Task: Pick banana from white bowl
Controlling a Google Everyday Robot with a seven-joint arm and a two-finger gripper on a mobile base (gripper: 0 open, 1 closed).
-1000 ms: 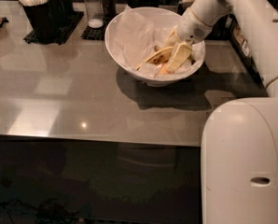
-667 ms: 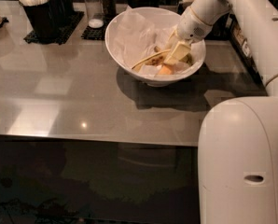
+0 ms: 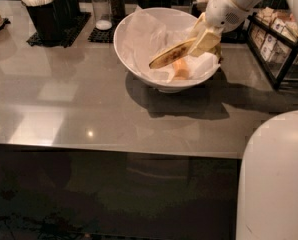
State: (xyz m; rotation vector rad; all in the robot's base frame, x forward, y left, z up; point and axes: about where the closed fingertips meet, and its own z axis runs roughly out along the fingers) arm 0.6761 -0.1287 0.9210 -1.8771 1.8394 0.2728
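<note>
The white bowl (image 3: 139, 59) stands on the grey table, lined with crinkled white paper. My gripper (image 3: 205, 40) hangs over the bowl's right side and is shut on the banana (image 3: 170, 56). The banana is yellow with brown spots. It is held by its right end, tilted, with its left tip pointing down-left above the bowl's inside. A small pale-orange rounded piece (image 3: 180, 72) lies in the bowl under the banana.
Black cutlery holders (image 3: 49, 11) and shakers (image 3: 105, 6) stand on mats at the table's back left. A rack of packets (image 3: 276, 41) is at the right edge. My white arm (image 3: 276, 179) fills the lower right. The table's front edge runs across the middle.
The gripper has risen with the banana in it. The banana has come up off the bowl's bottom and now hangs above the pale-orange piece.
</note>
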